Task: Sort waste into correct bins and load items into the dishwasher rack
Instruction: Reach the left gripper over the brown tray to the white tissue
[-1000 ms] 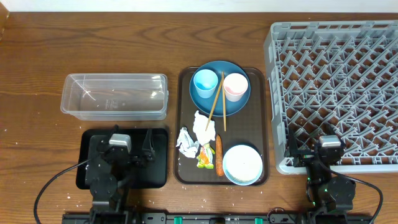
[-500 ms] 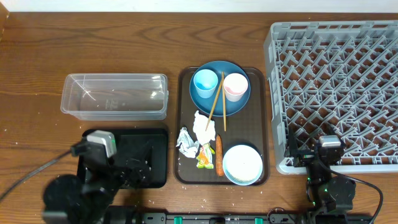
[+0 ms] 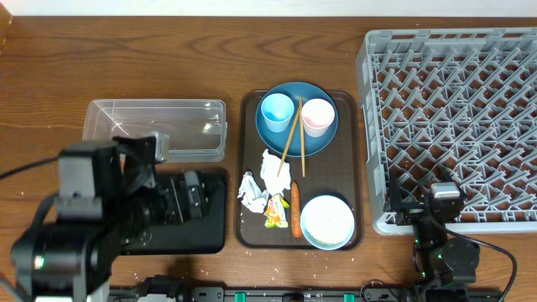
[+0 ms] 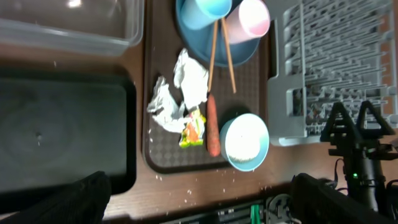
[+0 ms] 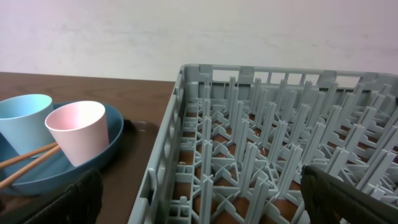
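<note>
On the brown tray point(image 3: 357, 168) lie a blue plate point(image 3: 295, 141) with a light blue cup point(image 3: 275, 111), a pink cup point(image 3: 318, 116) and two chopsticks point(image 3: 292, 134). Below them are white tissues point(image 3: 273, 168), a yellow-green wrapper point(image 3: 276, 210), a carrot point(image 3: 294, 206) and a white-and-blue bowl point(image 3: 327, 221). My left gripper point(image 3: 180, 200) is open and empty, raised high over the black tray point(image 3: 210, 239); its wrist view looks down on the carrot point(image 4: 212, 124) and bowl point(image 4: 245, 142). My right gripper point(image 3: 442, 210) is open and empty at the grey rack's point(image 3: 453, 109) front edge.
The clear tub point(image 3: 155, 126) stands behind the black tray. Loose rice grains point(image 4: 186, 190) dot the table in front of the brown tray. The raised left arm hides part of the tub and black tray from overhead. The rack fills the right side.
My left arm has lifted from its rest over the black tray and now stands high above it, jaws still open. The right arm has not moved.
</note>
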Motion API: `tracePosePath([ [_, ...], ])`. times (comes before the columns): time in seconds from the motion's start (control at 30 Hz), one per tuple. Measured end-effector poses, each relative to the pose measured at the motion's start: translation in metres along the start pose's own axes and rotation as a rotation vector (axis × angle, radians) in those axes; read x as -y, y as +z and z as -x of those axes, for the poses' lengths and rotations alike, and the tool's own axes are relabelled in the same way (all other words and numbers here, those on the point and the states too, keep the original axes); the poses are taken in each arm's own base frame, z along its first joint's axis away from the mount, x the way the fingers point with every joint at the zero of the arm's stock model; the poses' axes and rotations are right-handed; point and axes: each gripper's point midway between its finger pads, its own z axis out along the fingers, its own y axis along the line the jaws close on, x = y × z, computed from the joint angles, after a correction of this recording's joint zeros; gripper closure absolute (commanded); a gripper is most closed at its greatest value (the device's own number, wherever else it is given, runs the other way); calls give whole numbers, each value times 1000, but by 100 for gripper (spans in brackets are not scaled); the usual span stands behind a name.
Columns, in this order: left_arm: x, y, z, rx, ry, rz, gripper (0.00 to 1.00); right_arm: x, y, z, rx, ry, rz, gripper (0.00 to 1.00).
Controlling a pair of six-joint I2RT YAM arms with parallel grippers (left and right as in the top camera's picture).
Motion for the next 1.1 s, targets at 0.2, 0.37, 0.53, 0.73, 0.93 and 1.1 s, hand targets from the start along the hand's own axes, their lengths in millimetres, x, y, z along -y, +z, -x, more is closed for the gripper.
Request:
tracePosePath([
  [0.2, -11, 17, -18, -106, -58, 17, 42, 0, 0, 0, 0, 0, 0, 1],
  [0.37, -22, 33, -34, -176, -92, 30, 50, 0, 0, 0, 0, 0, 0, 1],
  [0.53, -29, 45, -39, -195, -111, 36, 51, 0, 0, 0, 0, 0, 0, 1],
  [0.73, -37, 60, -37, -186, -133, 46, 52, 0, 0, 0, 0, 0, 0, 1],
  [0.93, -37, 78, -40, -183, -104, 82, 52, 0, 0, 0, 0, 0, 0, 1],
  [1.1, -27, 92, -42, -167, -31, 125, 52, 0, 0, 0, 0, 0, 0, 1],
])
